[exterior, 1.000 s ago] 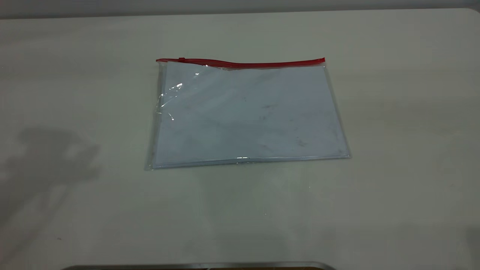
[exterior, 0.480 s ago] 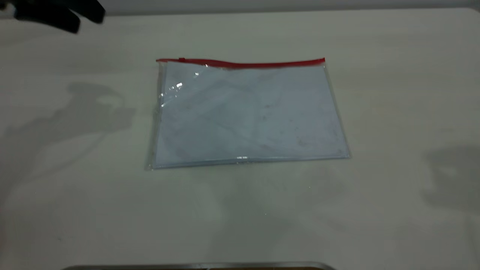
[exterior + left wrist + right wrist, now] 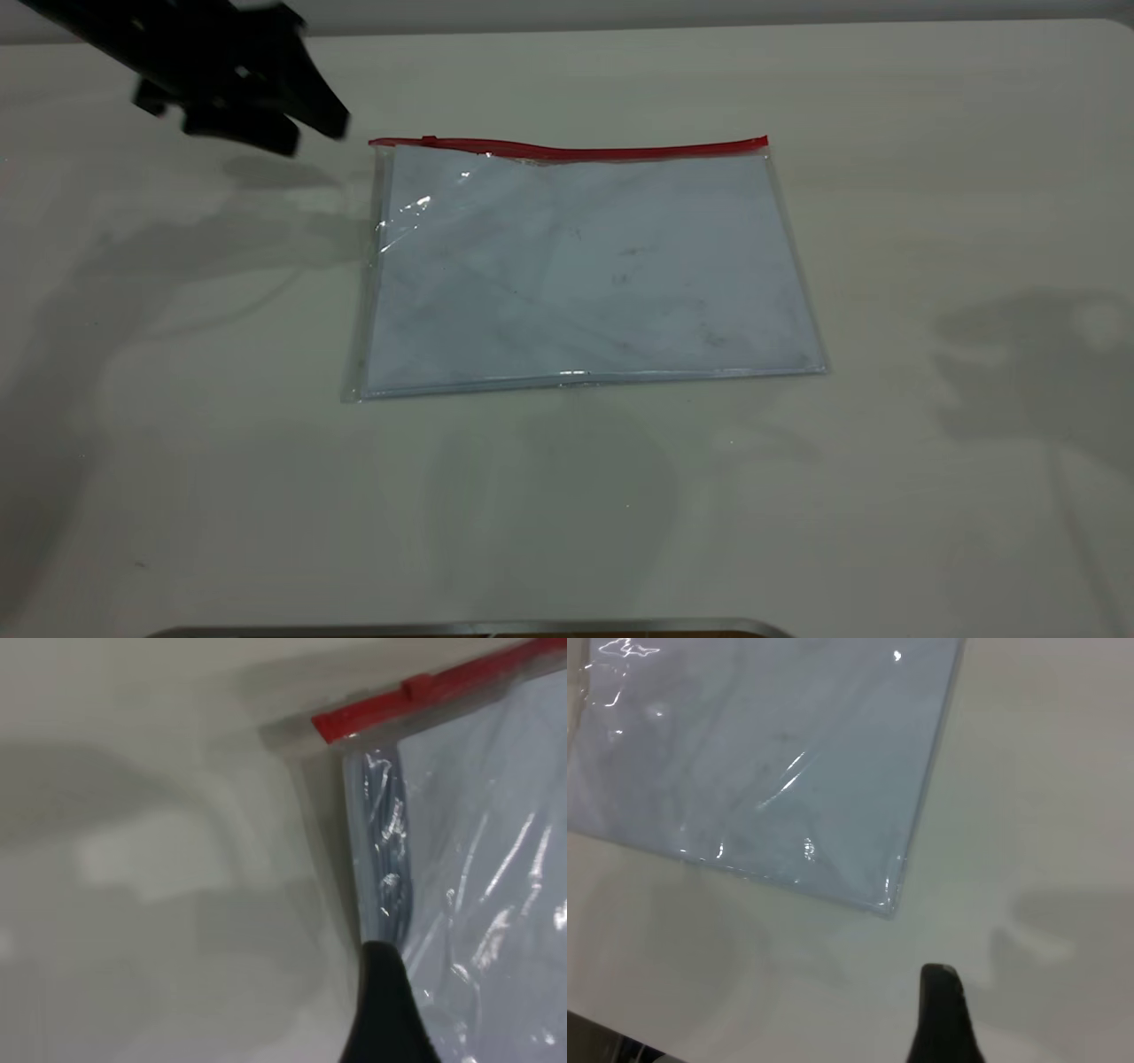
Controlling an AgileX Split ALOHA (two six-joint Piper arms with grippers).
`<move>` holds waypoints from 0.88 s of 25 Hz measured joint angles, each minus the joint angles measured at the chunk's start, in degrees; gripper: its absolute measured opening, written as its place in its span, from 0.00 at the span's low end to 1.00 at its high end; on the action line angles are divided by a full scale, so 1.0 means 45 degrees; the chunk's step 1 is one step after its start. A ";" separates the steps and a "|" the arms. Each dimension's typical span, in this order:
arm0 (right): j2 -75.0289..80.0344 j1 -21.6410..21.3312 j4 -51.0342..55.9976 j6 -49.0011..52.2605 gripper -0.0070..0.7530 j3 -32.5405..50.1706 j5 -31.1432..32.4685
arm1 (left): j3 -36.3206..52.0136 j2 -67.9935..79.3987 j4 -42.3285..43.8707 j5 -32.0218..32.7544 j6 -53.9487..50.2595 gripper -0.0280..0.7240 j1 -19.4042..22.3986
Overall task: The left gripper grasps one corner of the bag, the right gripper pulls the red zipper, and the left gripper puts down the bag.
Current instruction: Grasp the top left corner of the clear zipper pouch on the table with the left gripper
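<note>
Bag lies flat mid-desk, red zipper along its far edge. I've got the left gripper near the far-left corner of the bag, lined up to grasp; fingers: open. Right gripper off the bag's near-right corner, fingers open.

You have soft, even overhead light with broad grey shadows on the tabletop. Glare streaks the bag. The left tool looks motion-blurred, probably moving.
</note>
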 joint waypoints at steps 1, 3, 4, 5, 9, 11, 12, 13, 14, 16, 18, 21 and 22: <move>0.0067 0.0030 0.0062 -0.0088 0.77 0.0000 -0.0056 | -0.0170 0.0285 -0.0011 -0.0030 0.0050 0.79 -0.0043; 0.0168 0.0168 0.0091 -0.0280 0.77 -0.0011 -0.0416 | -0.0479 0.0768 -0.0106 -0.0090 0.0112 0.79 -0.0175; 0.0242 0.0272 0.0115 -0.0303 0.77 -0.0043 -0.0584 | -0.0631 0.1006 -0.0166 -0.0102 0.0127 0.79 -0.0200; 0.0352 0.0358 0.0115 -0.0303 0.77 -0.0141 -0.0688 | -0.0761 0.1214 -0.0248 -0.0114 0.0160 0.79 -0.0235; 0.0831 0.0545 0.0124 0.0026 0.77 -0.0777 -0.0618 | -0.1260 0.1906 -0.0347 -0.0211 0.0434 0.79 -0.0452; 0.1005 0.0545 0.0056 0.0266 0.77 -0.0962 -0.0577 | -0.1543 0.2178 -0.0362 -0.0211 0.0510 0.79 -0.0608; 0.1085 0.0545 -0.0065 0.0417 0.77 -0.0992 -0.0567 | -0.1658 0.2290 -0.0374 -0.0231 0.0537 0.79 -0.0660; 0.1129 0.0545 -0.0192 0.0534 0.77 -0.1020 -0.0553 | -0.1740 0.2393 -0.0390 -0.0245 0.0547 0.79 -0.0722; 0.1183 0.0545 -0.0323 0.0727 0.77 -0.1019 -0.0553 | -0.1790 0.2425 -0.0416 -0.0287 0.0563 0.79 -0.0788; 0.1313 0.0545 -0.0623 0.1074 0.77 -0.1019 -0.0542 | -0.1803 0.2511 -0.0416 -0.0393 0.0593 0.79 -0.0849; 0.1418 0.0545 -0.1122 0.1608 0.77 -0.1021 -0.0540 | -0.1874 0.2591 -0.0456 -0.0551 0.0683 0.79 -0.0907; 0.1513 0.0545 -0.2214 0.2659 0.77 -0.1021 -0.0472 | -0.2055 0.2804 -0.0896 -0.0650 0.1096 0.79 -0.0935; 0.1513 0.0545 -0.2712 0.3039 0.77 -0.1021 -0.0407 | -0.2141 0.2905 -0.1123 -0.0684 0.1251 0.79 -0.0968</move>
